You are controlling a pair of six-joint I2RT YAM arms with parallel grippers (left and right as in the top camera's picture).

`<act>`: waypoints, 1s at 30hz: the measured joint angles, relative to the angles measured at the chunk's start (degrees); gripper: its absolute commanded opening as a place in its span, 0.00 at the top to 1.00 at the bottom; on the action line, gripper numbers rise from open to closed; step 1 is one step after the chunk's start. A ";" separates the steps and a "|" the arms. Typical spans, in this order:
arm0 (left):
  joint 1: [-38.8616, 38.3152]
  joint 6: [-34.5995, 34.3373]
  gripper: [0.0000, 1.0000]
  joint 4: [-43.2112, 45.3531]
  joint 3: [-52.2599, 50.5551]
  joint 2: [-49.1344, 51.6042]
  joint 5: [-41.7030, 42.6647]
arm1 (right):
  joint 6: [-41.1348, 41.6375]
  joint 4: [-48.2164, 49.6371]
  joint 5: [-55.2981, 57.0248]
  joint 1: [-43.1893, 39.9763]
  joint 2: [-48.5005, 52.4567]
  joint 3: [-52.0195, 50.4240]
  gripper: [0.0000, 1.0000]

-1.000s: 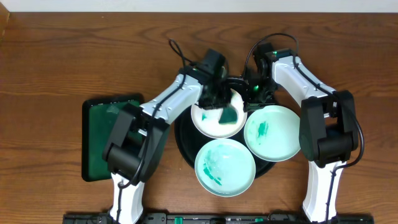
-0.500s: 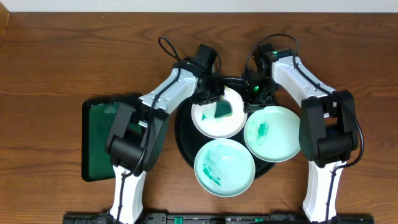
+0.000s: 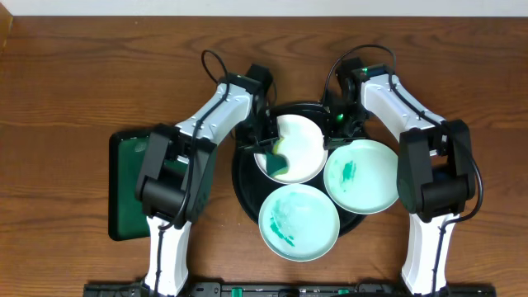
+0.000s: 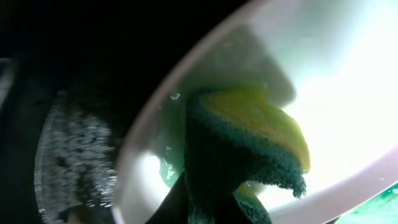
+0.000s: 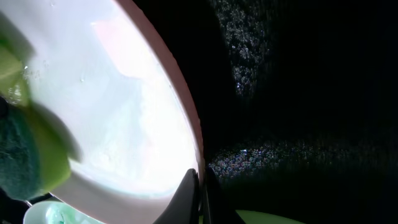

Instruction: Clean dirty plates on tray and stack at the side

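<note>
Scrubbing is barely underway: the left gripper, clamping a sponge, is wiping the rear plate at the tray's back edge. The right gripper, closed, is pinching that plate's rim. The smeared front plate and right plate are waiting on the tray, none stacked aside. The right wrist view is showing the pinch.

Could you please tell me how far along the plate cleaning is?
Done: nothing is stacked at the side; all three sit on the black tray. In hand: the left claw holds a sponge on the back plate, mostly white, while the right claw pinches its rim. Left: the front plate and right plate show green smears, then stacking.
</note>
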 measured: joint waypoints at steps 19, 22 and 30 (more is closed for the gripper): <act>1.79 3.17 0.93 13.51 -1.79 -0.63 -0.15 | 0.02 -1.31 0.26 0.00 0.00 0.11 0.99; 0.83 3.78 0.93 16.33 -1.92 -0.63 -1.31 | 0.09 -1.44 0.50 0.00 0.00 0.13 0.99; -1.51 5.77 0.93 18.18 -1.36 -0.63 -5.51 | 0.48 -1.49 0.76 0.00 0.00 0.17 0.99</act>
